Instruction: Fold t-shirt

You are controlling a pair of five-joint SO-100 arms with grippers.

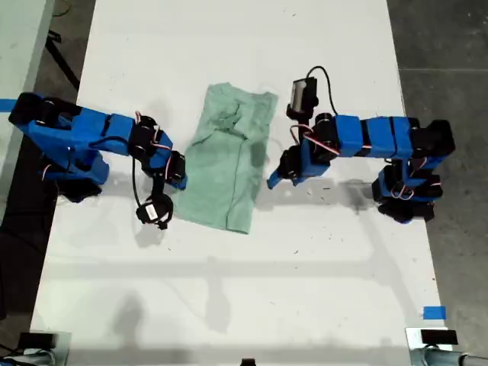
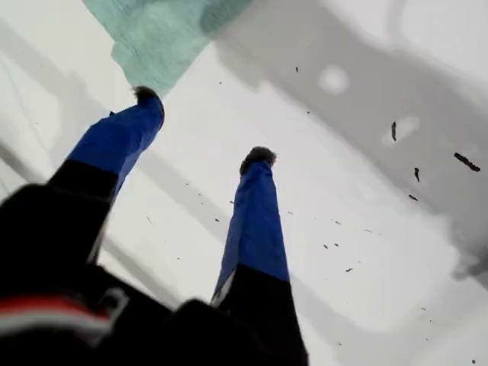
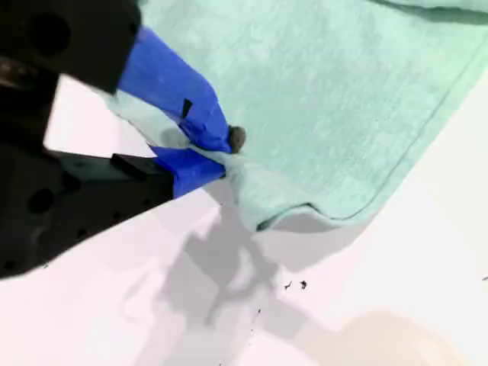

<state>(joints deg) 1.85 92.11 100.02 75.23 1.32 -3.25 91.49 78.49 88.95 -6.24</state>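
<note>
White table (image 1: 229, 290), scuffed with dark specks, grey floor on both sides.

On the exterior view's left: my second gripper (image 1: 179, 179) sits at the t-shirt's long edge. Its own camera shows the jaws (image 3: 227, 155) clenched on a pinch of mint fabric at the hem, the cloth bunched between the tips. The rest of the garment spreads out beyond the fingertips.

Centre: t-shirt (image 1: 229, 164) lies as a narrow upright strip, apparently already doubled lengthwise. It is rumpled at the end far from both grippers and flatter at the near end.

On the exterior view's right: my first gripper (image 1: 274, 181) hangs just beside the opposite long edge, apart from it. Its jaws (image 2: 202, 126) are spread, with bare table between them. A corner of the shirt (image 2: 160, 38) lies just past one fingertip.

Judgement: one side is grasped and the other is not yet, so this looks like the set-up for a crosswise fold. The next move calls for my first gripper to reach forward, slip one finger under the hem and close. Both could then lift together and carry the near end over the far end. Lifting on one side only risks dragging the strip askew.
</note>
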